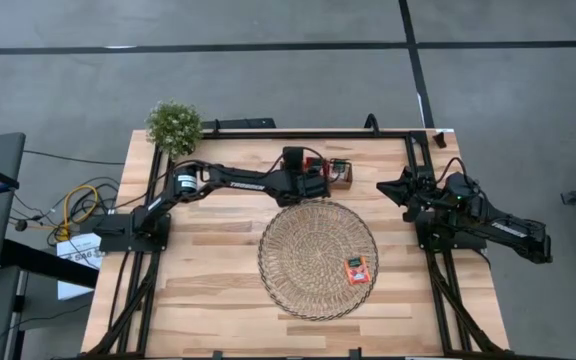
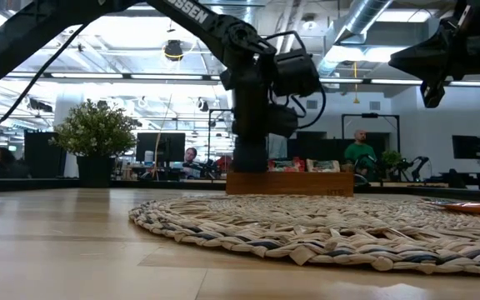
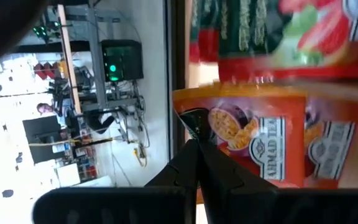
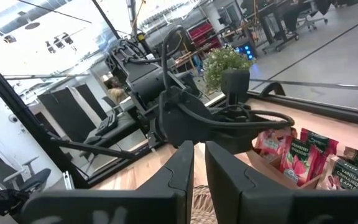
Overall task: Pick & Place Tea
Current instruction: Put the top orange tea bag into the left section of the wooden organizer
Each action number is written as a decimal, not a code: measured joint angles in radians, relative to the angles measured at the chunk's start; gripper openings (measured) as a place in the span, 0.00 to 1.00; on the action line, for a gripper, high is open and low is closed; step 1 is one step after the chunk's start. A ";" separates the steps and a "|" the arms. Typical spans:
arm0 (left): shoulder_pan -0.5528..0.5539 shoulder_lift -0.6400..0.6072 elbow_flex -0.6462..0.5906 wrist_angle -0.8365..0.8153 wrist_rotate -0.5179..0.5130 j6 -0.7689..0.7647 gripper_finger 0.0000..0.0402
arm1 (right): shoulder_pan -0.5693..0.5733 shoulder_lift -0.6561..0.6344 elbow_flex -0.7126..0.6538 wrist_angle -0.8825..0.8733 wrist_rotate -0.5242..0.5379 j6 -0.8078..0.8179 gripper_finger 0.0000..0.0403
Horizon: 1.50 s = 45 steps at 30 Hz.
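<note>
High view: left tool (image 1: 330,180) together over tray (image 1: 342,174); right tool (image 1: 386,186) fingers slightly apart, off mat (image 1: 317,258) edge.

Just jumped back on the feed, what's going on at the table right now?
The left gripper is down at the wooden tray at the table's far edge, closed on nothing in front of an orange tea sachet among the sachets standing in it. One sachet already lies on the round woven mat, toward its right side. The right arm waits over the table's right side, its gripper holding nothing. A small potted plant stands at the far left corner.
</note>
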 joint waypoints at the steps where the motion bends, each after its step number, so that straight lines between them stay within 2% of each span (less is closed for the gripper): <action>1: 0.000 0.000 0.000 0.018 0.001 0.014 0.00 | 0.000 0.000 0.000 0.000 0.002 0.001 0.08; 12: 0.002 0.000 0.000 0.040 0.048 0.083 0.00 | 0.000 0.000 0.000 0.000 0.002 0.002 0.08; 37: 0.028 0.000 0.000 -0.014 0.081 0.073 0.00 | 0.000 0.000 0.000 0.000 0.002 0.002 0.08; 45: 0.026 0.000 0.001 -0.024 0.128 0.031 0.00 | 0.000 0.000 0.000 0.000 0.002 0.002 0.08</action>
